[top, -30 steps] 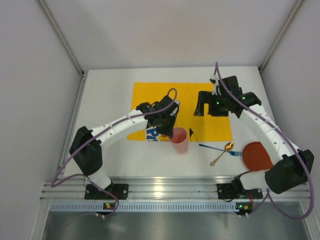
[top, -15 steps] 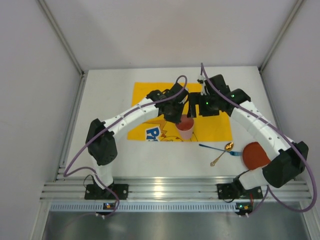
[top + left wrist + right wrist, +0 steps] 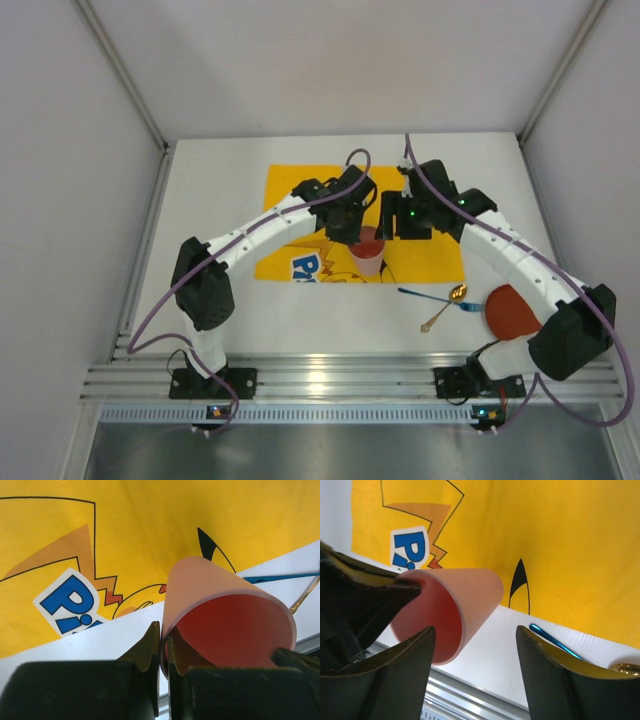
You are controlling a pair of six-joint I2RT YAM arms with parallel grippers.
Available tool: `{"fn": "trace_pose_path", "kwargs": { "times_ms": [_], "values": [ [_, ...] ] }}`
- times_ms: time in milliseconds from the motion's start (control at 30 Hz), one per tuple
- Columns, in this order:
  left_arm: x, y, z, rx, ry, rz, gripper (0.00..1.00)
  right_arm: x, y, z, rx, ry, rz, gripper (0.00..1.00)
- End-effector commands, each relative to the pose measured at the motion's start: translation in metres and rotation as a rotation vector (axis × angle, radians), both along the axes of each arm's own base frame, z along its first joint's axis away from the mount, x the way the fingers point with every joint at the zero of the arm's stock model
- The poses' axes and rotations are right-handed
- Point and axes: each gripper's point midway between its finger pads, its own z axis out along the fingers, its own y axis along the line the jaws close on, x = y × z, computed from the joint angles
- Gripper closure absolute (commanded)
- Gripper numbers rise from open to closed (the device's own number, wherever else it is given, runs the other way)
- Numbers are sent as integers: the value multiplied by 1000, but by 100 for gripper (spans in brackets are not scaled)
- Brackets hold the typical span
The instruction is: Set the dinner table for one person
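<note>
A pink cup point(image 3: 369, 252) hangs over the front edge of the yellow printed mat point(image 3: 300, 195) on the white dinner table point(image 3: 215, 190). My left gripper point(image 3: 352, 225) is shut on the cup's rim; in the left wrist view its fingers point(image 3: 152, 645) pinch the cup's wall point(image 3: 200, 587), one inside and one outside. My right gripper point(image 3: 393, 226) is open just right of the cup. In the right wrist view the cup point(image 3: 470, 592) lies between and beyond my open fingers point(image 3: 540, 650), not touched by them.
A blue utensil point(image 3: 428, 296) and a gold spoon point(image 3: 446, 305) lie crossed on the table, front right of the mat. A red plate point(image 3: 514, 311) lies further right, by the right arm. The ribbed aluminium rail point(image 3: 330, 375) runs along the near edge.
My left gripper carried the cup back. My right gripper swung left and now sits close beside the cup.
</note>
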Motion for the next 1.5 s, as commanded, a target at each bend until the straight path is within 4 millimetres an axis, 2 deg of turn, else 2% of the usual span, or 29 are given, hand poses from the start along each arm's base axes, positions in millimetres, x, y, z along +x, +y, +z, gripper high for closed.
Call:
{"fn": "trace_pose_path", "kwargs": {
  "times_ms": [0,67,167,200,267,300,333,367,400,433,467,500,567,600,633,667,733,767,800,833,933,967,1000,1133,1267,1300,1333,1400,1467],
  "values": [
    [9,-5,38,-98,-67,61,100,2,15,-22,11,49,-5,35],
    [11,-7,45,-116,-80,69,100,3,12,-30,-20,62,-14,37],
    [14,-10,57,-147,-106,73,100,6,8,-37,-59,62,-16,48],
    [14,-12,60,-160,-110,70,100,7,7,-39,-68,67,-20,63],
    [15,-14,65,-180,-116,68,100,9,6,-39,-85,67,-20,78],
    [14,-15,66,-181,-117,69,94,14,7,-34,-86,57,-22,92],
    [15,-15,67,-185,-120,68,84,16,6,-30,-93,53,-26,99],
    [15,-15,68,-184,-123,67,51,20,5,-26,-106,39,-27,100],
    [15,-13,68,-181,-127,74,26,30,6,-15,-111,10,-37,100],
    [18,-10,70,-174,-141,90,8,33,2,-11,-133,6,-45,100],
    [19,-7,72,-167,-151,97,2,40,-2,-6,-154,-9,-60,100],
    [21,-4,74,-159,-162,116,2,53,-2,3,-163,-31,-61,100],
    [25,9,82,-133,-205,159,2,70,-18,8,-184,-30,-104,100],
    [27,14,85,-125,-218,173,2,86,-21,15,-181,-47,-118,100],
    [26,22,90,-116,-226,196,2,100,-41,17,-188,-41,-168,100],
    [30,33,91,-94,-243,233,2,111,-50,19,-192,-47,-196,100],
    [26,46,93,-94,-247,263,2,145,-72,23,-193,-59,-263,100],
    [28,51,93,-103,-249,277,2,156,-81,21,-202,-55,-283,100],
    [26,53,91,-117,-237,277,2,177,-92,17,-204,-51,-319,100],
    [23,60,86,-115,-222,286,2,186,-99,13,-212,-40,-336,100],
    [17,66,78,-107,-196,293,2,222,-112,-1,-216,-32,-389,100],
    [14,69,75,-99,-188,290,2,233,-114,3,-211,-53,-413,100],
    [13,70,73,-97,-183,288,2,241,-116,-14,-224,-30,-424,100],
    [10,74,67,-78,-167,280,2,260,-123,-37,-208,-24,-468,100],
    [13,77,64,-54,-159,275,3,259,-127,-72,-229,36,-480,100],
    [14,78,64,-54,-158,276,3,258,-127,-76,-230,43,-480,100],
    [18,79,63,-51,-157,279,3,258,-128,-80,-233,53,-480,96],
    [20,80,62,-48,-153,274,3,257,-128,-81,-233,57,-477,64],
    [24,77,62,-55,-151,265,3,257,-128,-72,-230,36,-469,40]
  ]
}}
